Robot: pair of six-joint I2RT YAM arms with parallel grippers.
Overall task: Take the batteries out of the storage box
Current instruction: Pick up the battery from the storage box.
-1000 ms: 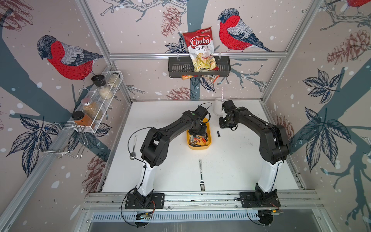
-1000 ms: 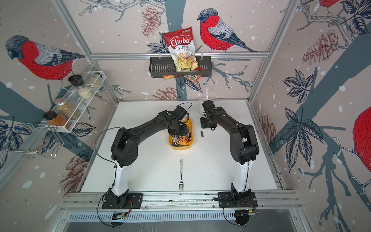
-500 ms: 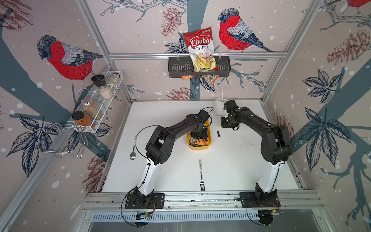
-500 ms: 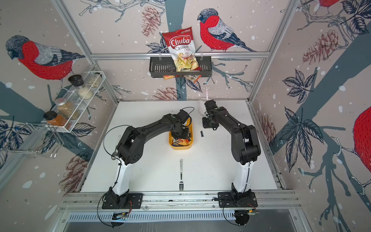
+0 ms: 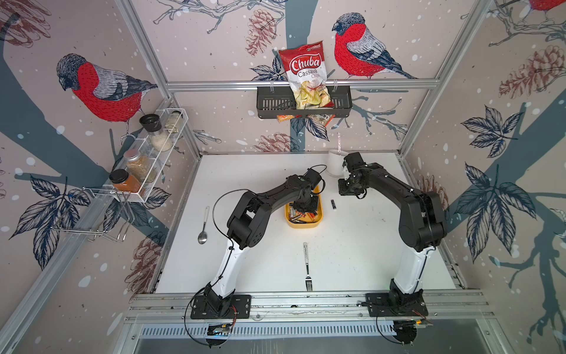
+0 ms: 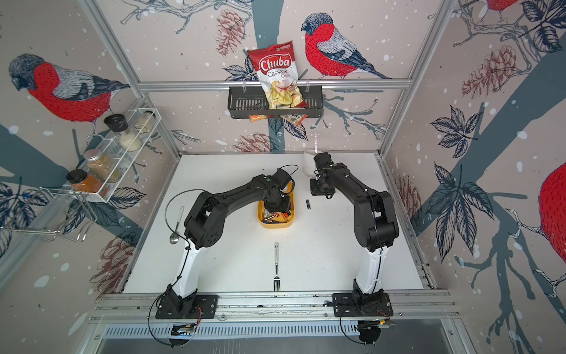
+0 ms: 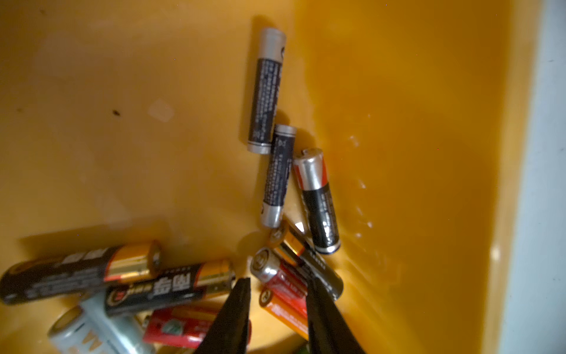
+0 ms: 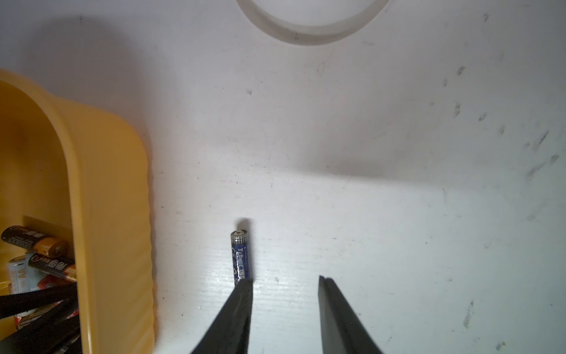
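The yellow storage box (image 5: 304,226) (image 6: 275,226) sits mid-table with several batteries (image 5: 301,216) piled at its near end. My left gripper (image 7: 278,280) reaches down inside the box (image 7: 413,153). It is open, its fingers straddling a red-and-silver battery (image 7: 281,275) and an orange one (image 7: 284,309); one finger touches the red battery, while a gap shows at the other. My right gripper (image 8: 283,279) hovers open over the bare table beside the box (image 8: 116,199), holding nothing. A lone blue battery (image 8: 240,257) (image 5: 333,204) lies on the table at one fingertip.
A white cup (image 5: 333,164) (image 8: 312,36) stands behind the right gripper. A fork (image 5: 306,266) lies near the front edge and a spoon (image 5: 203,228) at the left. A black wall basket (image 5: 303,104) holds a chips bag, and a spice rack (image 5: 147,162) hangs on the left wall.
My left gripper has sunk deeper among the batteries and its jaws have narrowed around the red one. The left elbow has swung. The right gripper has hardly moved.
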